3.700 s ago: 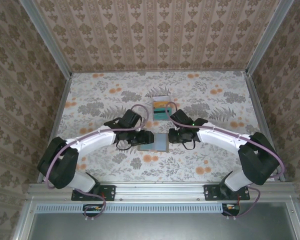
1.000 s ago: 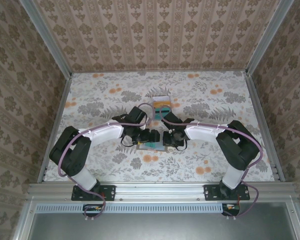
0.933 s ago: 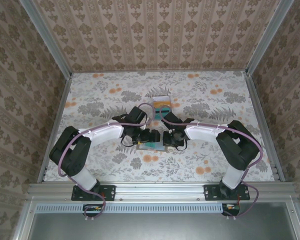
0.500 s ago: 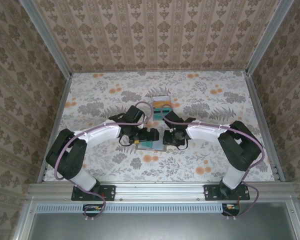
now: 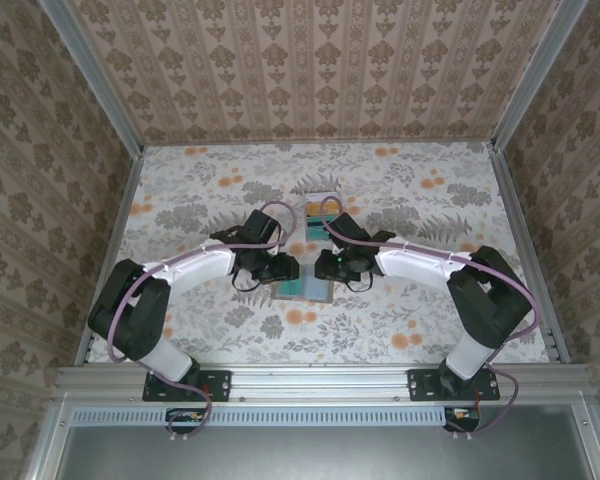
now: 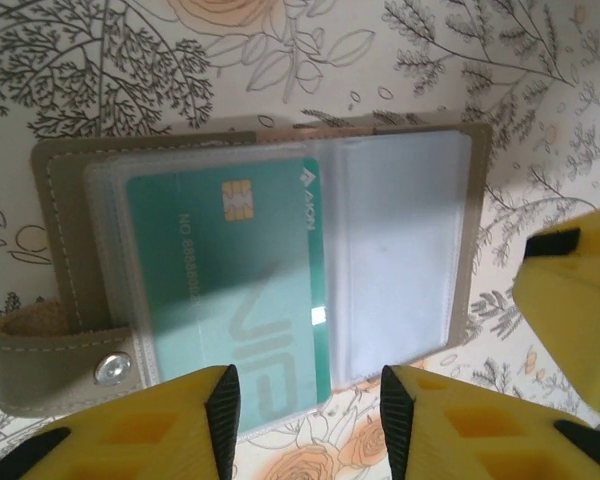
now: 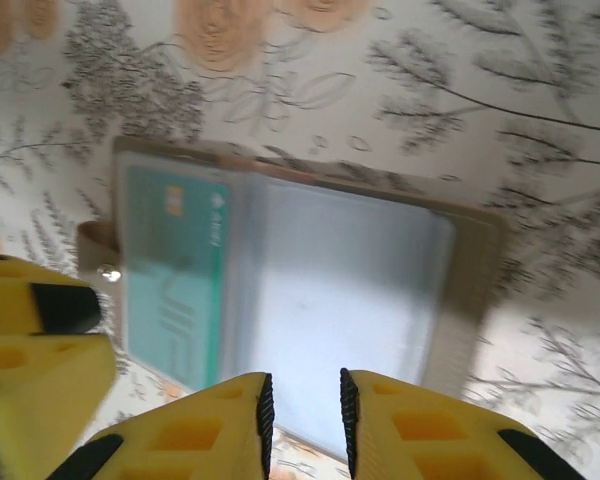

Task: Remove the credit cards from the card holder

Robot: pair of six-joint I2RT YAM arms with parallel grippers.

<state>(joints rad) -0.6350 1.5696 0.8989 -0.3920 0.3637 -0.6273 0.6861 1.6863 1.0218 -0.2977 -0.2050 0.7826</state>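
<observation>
holder (image 6: pixel 400 250): flat two-panel wallet, unfolded face-up near the middle of the table; olive-tan outer rim with a stitched edge, and glossy clear sleeves over a pale lining.
card (image 6: pixel 230 290): thin teal plastic rectangle with a gold chip and pale lettering. It sits inside the left panel's sleeve and ends at the fold.
strap (image 6: pixel 50 365): olive tab jutting from the holder's left edge, with a round metal stud (image 6: pixel 112 369).
table (image 5: pixel 200 190): flat top covered in a cream floral print with grey leaves and orange blooms.
box (image 5: pixel 320 212): small white-rimmed rectangle with teal and orange inside, on the table just far of the grippers.
left arm (image 5: pixel 195 272): white links with a purple cable; it rises from the near-left base and bends in toward the middle, wrist tipped down.
left gripper (image 6: pixel 310 385): blocky yellow fingers with dark inner pads, moderately parted over the left panel. The card's end shows through the gap; contact cannot be told.
right arm (image 5: pixel 420 262): mirrors the left arm from the near-right base.
right gripper (image 7: pixel 303 395): same yellow fingers, parted by a narrow slit over the right panel's edge. The pale sleeve shows through the slit; contact cannot be told.
</observation>
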